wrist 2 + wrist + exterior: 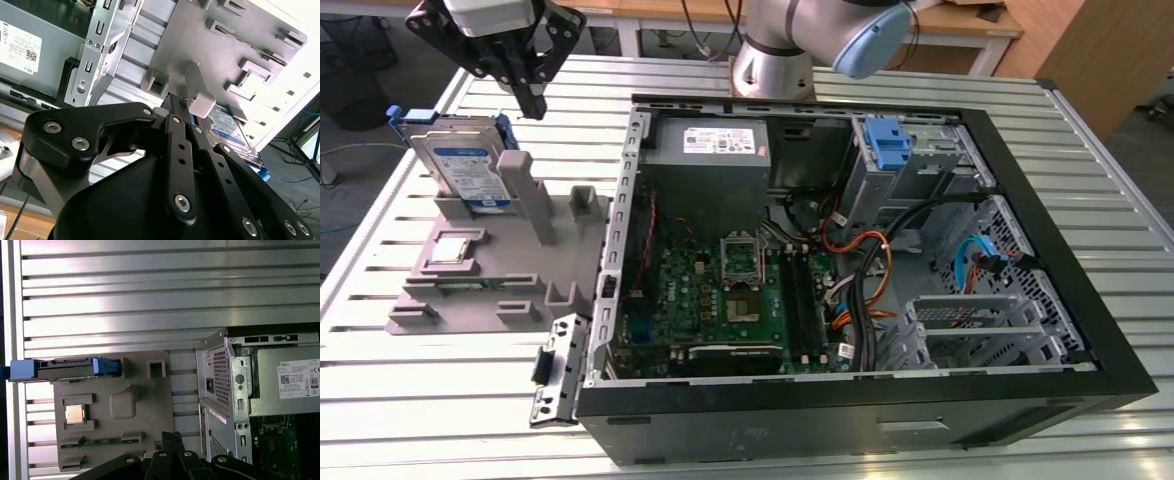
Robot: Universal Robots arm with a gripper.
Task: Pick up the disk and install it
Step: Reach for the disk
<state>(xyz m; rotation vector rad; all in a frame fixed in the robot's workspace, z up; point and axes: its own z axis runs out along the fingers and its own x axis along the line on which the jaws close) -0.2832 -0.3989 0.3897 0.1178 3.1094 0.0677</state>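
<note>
The tabletop [1121,180] was a bed of ribbed aluminium slats, pale grey and bright under the room's light. In the first wrist view broad white glare lay along the slats [150,300]. Beyond its far edge stood a wooden desk [961,22] on white legs [630,40]. At the exterior view's right a light-brown wooden panel [1101,60] rose beside grey floor [1150,150]. At the exterior view's left the floor was darker, with loose cables [350,150] trailing across it.
</note>
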